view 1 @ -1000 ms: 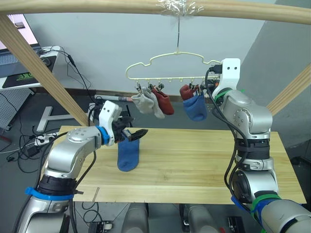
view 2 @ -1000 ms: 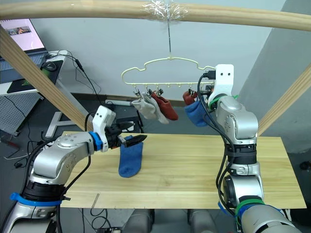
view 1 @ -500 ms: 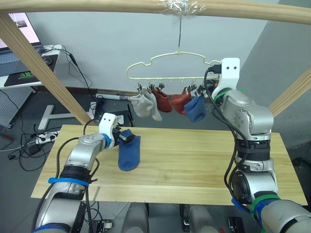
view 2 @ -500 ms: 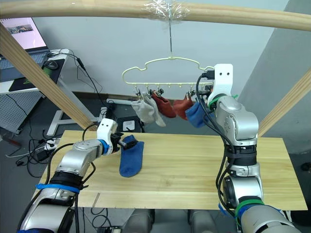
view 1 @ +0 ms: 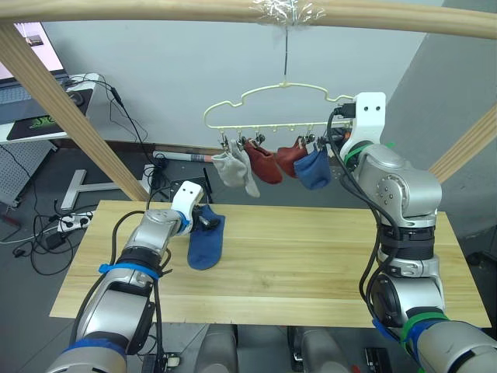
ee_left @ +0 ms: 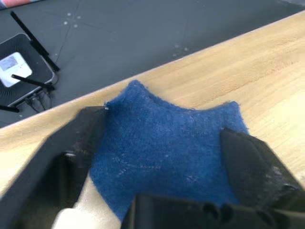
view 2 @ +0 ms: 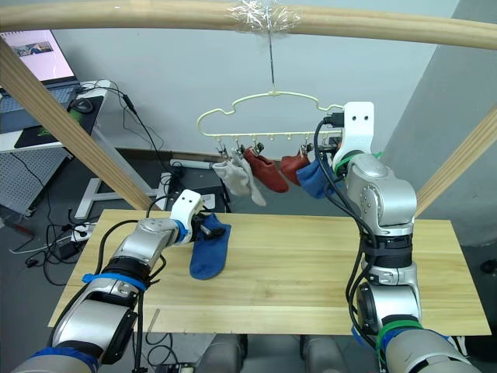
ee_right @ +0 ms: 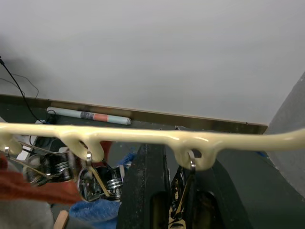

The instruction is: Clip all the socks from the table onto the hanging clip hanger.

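One royal blue sock (view 1: 206, 242) lies flat on the wooden table (view 1: 311, 264) in its left part. My left gripper (view 1: 203, 218) rests low at the sock's cuff end, open, one finger (ee_left: 71, 143) on each side of the blue knit (ee_left: 167, 152). The pale-yellow clip hanger (view 1: 268, 97) hangs from the pole above the table. Clipped on it are grey socks (view 1: 233, 171), two rust-red socks (view 1: 262, 163), and a blue sock (view 1: 313, 168). My right gripper (ee_right: 183, 191) is raised at the hanger's right end, closed around a small metal clip (ee_right: 189, 167) under the wire.
A thick wooden pole (view 1: 155, 9) crosses overhead, with slanted wooden poles (view 1: 70, 109) at the left and right of the table. Behind the table, on the floor, lie cables and a black router (ee_left: 24, 67). Bare planks stretch across the table's middle and right.
My left gripper has gone down and forward, from above the blue sock to lying open at its cuff on the table. The red and blue hanging socks have swung slightly.
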{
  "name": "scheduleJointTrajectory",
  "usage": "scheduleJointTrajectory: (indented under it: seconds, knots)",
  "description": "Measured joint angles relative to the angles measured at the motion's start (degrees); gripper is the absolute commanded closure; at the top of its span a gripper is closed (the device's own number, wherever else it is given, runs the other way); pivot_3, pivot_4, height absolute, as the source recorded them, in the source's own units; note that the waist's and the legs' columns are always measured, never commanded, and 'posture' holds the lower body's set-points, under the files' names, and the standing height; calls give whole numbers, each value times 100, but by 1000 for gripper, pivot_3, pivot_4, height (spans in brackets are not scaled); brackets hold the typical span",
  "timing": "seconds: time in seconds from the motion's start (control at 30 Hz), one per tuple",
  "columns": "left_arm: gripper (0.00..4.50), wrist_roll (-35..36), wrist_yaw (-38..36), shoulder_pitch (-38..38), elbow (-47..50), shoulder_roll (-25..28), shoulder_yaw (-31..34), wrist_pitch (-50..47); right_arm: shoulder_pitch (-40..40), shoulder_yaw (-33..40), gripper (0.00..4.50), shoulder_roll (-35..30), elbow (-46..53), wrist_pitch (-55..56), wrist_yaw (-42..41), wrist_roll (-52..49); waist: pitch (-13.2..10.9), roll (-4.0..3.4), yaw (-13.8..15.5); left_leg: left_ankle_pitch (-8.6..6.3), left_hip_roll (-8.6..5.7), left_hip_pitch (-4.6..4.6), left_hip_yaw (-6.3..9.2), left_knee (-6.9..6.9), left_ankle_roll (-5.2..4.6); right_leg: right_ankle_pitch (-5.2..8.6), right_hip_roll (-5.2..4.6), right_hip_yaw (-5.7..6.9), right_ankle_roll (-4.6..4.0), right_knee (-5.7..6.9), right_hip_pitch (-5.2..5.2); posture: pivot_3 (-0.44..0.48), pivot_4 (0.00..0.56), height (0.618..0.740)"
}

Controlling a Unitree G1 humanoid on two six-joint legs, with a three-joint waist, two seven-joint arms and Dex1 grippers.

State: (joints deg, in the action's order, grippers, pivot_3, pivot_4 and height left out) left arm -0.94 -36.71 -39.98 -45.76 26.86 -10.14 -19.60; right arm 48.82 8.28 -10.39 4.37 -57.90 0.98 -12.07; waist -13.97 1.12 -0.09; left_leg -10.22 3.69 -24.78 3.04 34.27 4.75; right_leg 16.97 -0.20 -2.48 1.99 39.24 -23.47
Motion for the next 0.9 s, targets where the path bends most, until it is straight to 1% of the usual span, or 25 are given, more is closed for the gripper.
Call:
scheduleJointTrajectory:
  seconds: [0.37,0.4,0.5,0.63,0.8,0.9]
  knots:
    - [4385,-2,-48,148,209,-12,68,1,0,2,4500,0,2,-17,15,-2,0,0,-17,1,0,9,1,2,-1,0,1,-1,0,21,0,80,254,740]
    - [4452,-3,-50,165,236,-12,86,-6,0,1,4500,1,2,-17,14,-3,0,0,-18,1,0,9,1,2,-1,0,1,-1,0,21,0,80,254,740]
    - [4452,-2,-120,256,389,-4,103,-56,0,1,4500,4,2,-17,16,-3,0,0,-17,1,0,9,1,2,-1,0,1,-1,0,20,-1,84,249,740]
    - [4452,102,-508,618,1053,-14,113,-346,0,-1,4500,23,2,-17,17,-5,0,-1,-17,1,1,8,1,0,-1,1,1,-1,0,18,-1,86,250,740]
    - [4452,700,-1314,1326,2332,-132,110,-998,-1,-1,4500,43,7,-19,19,-7,-7,-2,-13,1,2,-1,2,1,-1,0,0,1,0,17,-8,85,249,740]
    - [4452,1131,-1590,1382,3117,-160,168,-1468,-1,-3,4500,48,7,-20,19,-11,-10,-1,-5,1,1,-3,7,1,-1,0,1,3,0,17,-9,82,247,740]
